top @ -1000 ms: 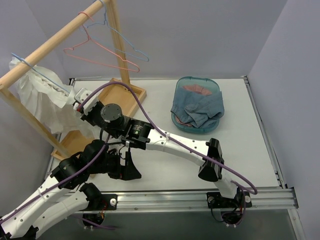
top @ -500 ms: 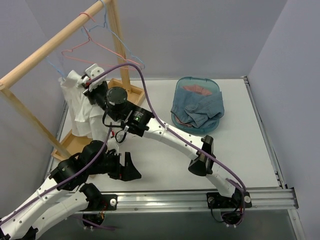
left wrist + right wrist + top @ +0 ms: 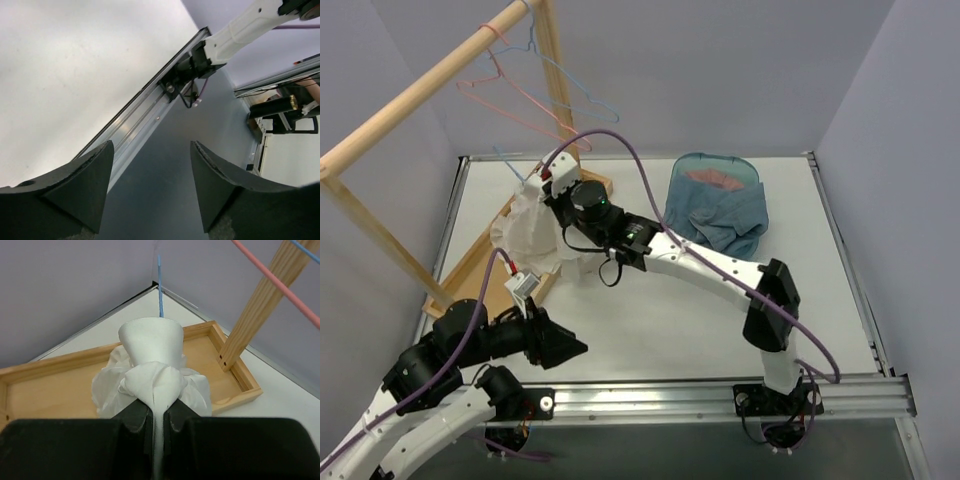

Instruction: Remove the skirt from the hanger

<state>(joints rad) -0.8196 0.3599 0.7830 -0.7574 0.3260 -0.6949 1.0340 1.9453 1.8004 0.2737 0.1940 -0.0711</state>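
Note:
The white skirt [image 3: 532, 238] hangs bunched over the wooden base, and my right gripper [image 3: 548, 172] is shut on its top. In the right wrist view the right gripper [image 3: 157, 410] pinches a fold of the skirt [image 3: 150, 377]. A blue hanger wire [image 3: 160, 285] sticks out beyond the cloth. From above, a short piece of that hanger [image 3: 512, 164] shows beside the gripper, away from the rod. My left gripper [image 3: 570, 347] is open and empty near the front left. In its own view the left gripper [image 3: 151, 145] points past the table's front rail.
The wooden rack's rod [image 3: 420, 90] runs along the left and carries a pink hanger [image 3: 510, 95] and a blue hanger [image 3: 575, 88]. Its base tray [image 3: 470, 280] lies under the skirt. A teal basket [image 3: 715, 158] with blue cloth stands at the back right.
My right gripper has carried the skirt and its hanger from the rod's left end rightward and down over the base. The left arm has risen a little, its jaws somewhat narrower.

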